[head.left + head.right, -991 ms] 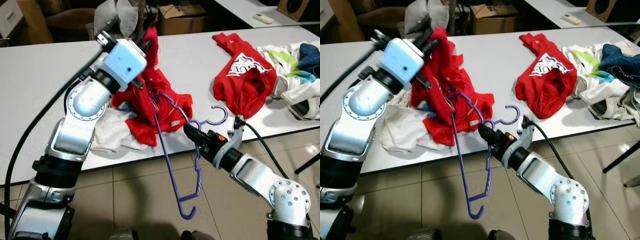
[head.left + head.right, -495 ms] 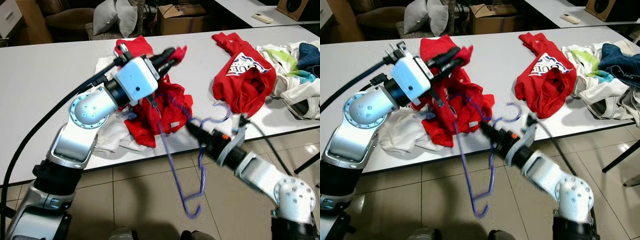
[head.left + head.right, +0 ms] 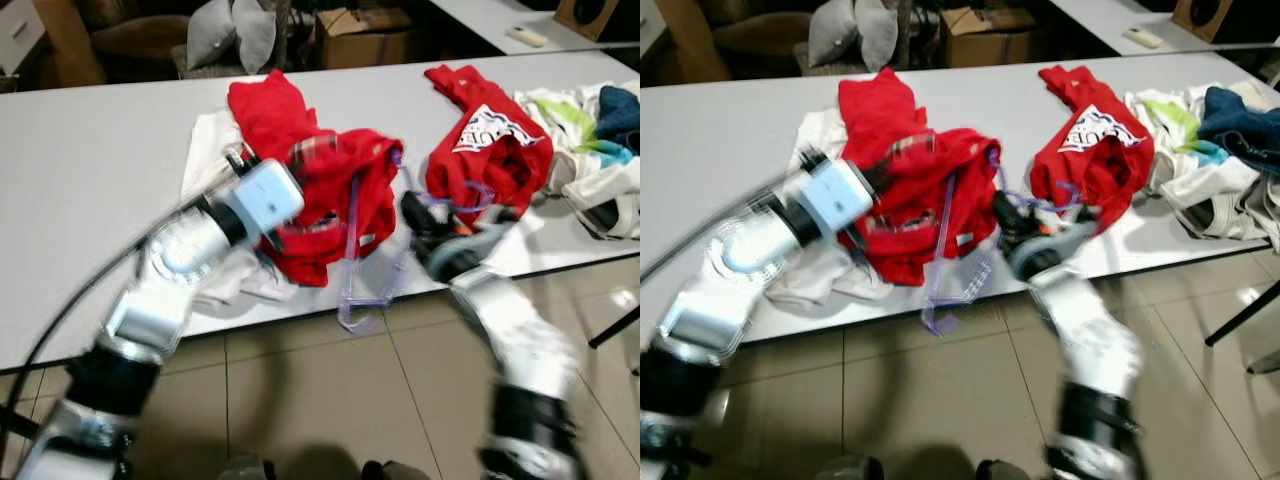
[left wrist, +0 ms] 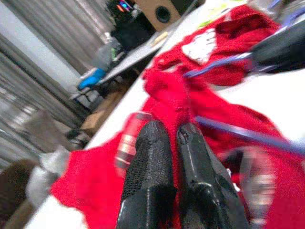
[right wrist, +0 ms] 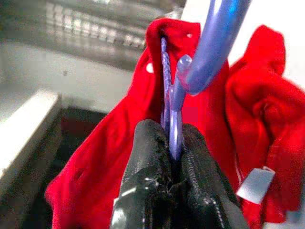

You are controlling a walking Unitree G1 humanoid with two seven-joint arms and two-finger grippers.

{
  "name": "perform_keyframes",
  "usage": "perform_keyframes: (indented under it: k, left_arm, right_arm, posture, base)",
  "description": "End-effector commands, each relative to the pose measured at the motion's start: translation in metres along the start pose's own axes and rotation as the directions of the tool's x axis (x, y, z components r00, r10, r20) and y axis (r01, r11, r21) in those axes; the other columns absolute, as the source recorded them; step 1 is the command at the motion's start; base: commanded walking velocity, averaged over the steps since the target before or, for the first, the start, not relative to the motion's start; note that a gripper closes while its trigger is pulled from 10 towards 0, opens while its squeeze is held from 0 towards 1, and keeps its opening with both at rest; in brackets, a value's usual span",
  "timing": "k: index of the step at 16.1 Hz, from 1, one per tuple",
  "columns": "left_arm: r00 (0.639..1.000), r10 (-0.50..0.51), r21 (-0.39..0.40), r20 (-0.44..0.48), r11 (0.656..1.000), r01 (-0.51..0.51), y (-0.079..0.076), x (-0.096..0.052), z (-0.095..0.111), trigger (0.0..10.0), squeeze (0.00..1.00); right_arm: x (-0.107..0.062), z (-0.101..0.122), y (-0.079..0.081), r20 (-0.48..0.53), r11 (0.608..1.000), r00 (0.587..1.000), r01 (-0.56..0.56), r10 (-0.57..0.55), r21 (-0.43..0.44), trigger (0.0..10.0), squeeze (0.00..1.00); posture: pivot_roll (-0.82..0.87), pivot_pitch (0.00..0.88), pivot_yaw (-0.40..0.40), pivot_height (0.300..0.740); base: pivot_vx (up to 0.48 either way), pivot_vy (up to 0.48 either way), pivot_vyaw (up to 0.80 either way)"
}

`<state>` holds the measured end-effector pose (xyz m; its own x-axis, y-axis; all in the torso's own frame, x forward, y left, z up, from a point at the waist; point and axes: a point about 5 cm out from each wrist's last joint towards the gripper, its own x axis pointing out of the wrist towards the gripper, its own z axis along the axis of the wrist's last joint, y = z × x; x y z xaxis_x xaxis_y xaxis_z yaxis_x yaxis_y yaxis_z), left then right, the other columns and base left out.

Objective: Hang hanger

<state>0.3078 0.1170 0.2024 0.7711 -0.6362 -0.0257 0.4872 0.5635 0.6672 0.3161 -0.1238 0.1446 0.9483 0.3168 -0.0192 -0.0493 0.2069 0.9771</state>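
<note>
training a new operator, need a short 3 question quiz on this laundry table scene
1. True or false: the right hand is shut on the purple hanger.
2. What is the left hand pinching? A) red shirt B) cardboard box C) pillow
3. Fill in: the red shirt lies on the ___ table.

Key: 1 true; 2 A; 3 white

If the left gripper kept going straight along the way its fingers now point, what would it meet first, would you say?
Most likely the red shirt: the left gripper points into its bunched cloth, which lies right at the fingertips. The purple hanger crosses just beyond. Motion blur makes the depth uncertain.
</note>
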Motion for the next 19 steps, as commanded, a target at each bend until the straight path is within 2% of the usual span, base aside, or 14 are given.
perform_keyframes:
  k: [1,4,6,8,10,12,13,15,16,17,18,19]
  left_arm:
    - [1.000,-0.007,-0.003,0.015,1.000,0.007,-0.002,-0.003,0.006,0.0,0.00]
    - [0.998,-0.069,-0.072,0.015,0.995,0.070,-0.016,-0.011,0.005,0.0,0.00]
    - [0.991,-0.133,-0.121,0.001,0.984,0.132,-0.028,-0.018,0.003,0.0,0.00]
    - [0.988,-0.155,-0.143,-0.011,0.978,0.152,-0.031,-0.022,0.002,0.0,0.00]
    - [0.979,-0.205,-0.215,-0.022,0.957,0.195,-0.036,-0.027,0.002,0.0,0.00]
    - [0.971,-0.240,-0.288,0.009,0.929,0.233,-0.042,-0.026,0.006,0.0,0.00]
    - [0.963,-0.263,-0.378,0.059,0.887,0.266,-0.047,-0.023,0.014,0.0,0.00]
    - [0.942,-0.310,-0.475,0.128,0.815,0.333,-0.055,-0.020,0.027,0.0,0.00]
    - [0.922,-0.351,-0.515,0.166,0.767,0.384,-0.061,-0.021,0.032,0.0,0.00]
    - [0.914,-0.362,-0.530,0.184,0.747,0.402,-0.063,-0.021,0.034,0.0,0.00]
    - [0.919,-0.313,-0.583,0.241,0.710,0.395,-0.057,-0.015,0.044,0.0,0.00]
    - [0.922,-0.289,-0.596,0.259,0.703,0.388,-0.053,-0.012,0.048,0.0,0.00]
  right_arm:
    - [0.004,0.007,-0.002,0.076,0.998,0.997,0.021,-0.025,0.051,10.0,0.00]
    - [0.025,0.005,0.003,0.143,0.986,0.989,0.006,-0.031,0.166,10.0,0.00]
    - [0.038,0.002,0.007,0.175,0.980,0.984,0.004,-0.040,0.198,10.0,0.00]
    - [0.044,0.001,0.008,0.190,0.977,0.980,0.014,-0.056,0.215,10.0,0.00]
    - [0.050,0.004,0.009,0.241,0.956,0.968,-0.004,-0.069,0.293,10.0,0.00]
    - [0.054,0.002,0.013,0.242,0.957,0.969,-0.014,-0.058,0.289,10.0,0.00]
    - [0.058,0.000,0.017,0.237,0.958,0.970,-0.021,-0.049,0.285,10.0,0.00]
    - [0.062,-0.003,0.021,0.241,0.953,0.970,-0.030,-0.045,0.300,10.0,0.00]
    - [0.064,-0.003,0.023,0.242,0.951,0.969,-0.033,-0.045,0.307,10.0,0.00]
    - [0.065,-0.004,0.024,0.242,0.951,0.969,-0.035,-0.043,0.309,10.0,0.00]
    - [0.068,-0.006,0.026,0.227,0.961,0.973,-0.029,-0.036,0.275,10.0,0.00]
    - [0.069,-0.008,0.027,0.219,0.964,0.975,-0.026,-0.034,0.264,10.0,0.00]
  posture:
    - [0.04,0.060,0.010,0.740]
    - [0.05,0.069,0.016,0.740]
    - [0.06,0.077,0.013,0.740]
    - [0.07,0.078,0.013,0.740]
    - [0.07,0.084,0.011,0.740]
    - [0.07,0.084,0.008,0.740]
    - [0.07,0.083,0.006,0.740]
    - [0.07,0.077,0.000,0.740]
    - [0.07,0.073,-0.003,0.740]
    - [0.07,0.071,-0.004,0.740]
    - [0.07,0.064,-0.008,0.740]
    - [0.07,0.063,-0.008,0.740]
  base:
    - [0.000,0.000,0.00]
    - [0.000,0.000,0.00]
    - [0.000,0.000,0.00]
    - [0.000,0.000,0.00]
    - [0.000,0.000,0.00]
    - [0.000,0.000,0.00]
    - [0.000,0.000,0.00]
    - [0.000,0.000,0.00]
    - [0.000,0.000,0.00]
    - [0.000,0.000,0.00]
    - [0.000,0.000,0.00]
    - [0.000,0.000,0.00]
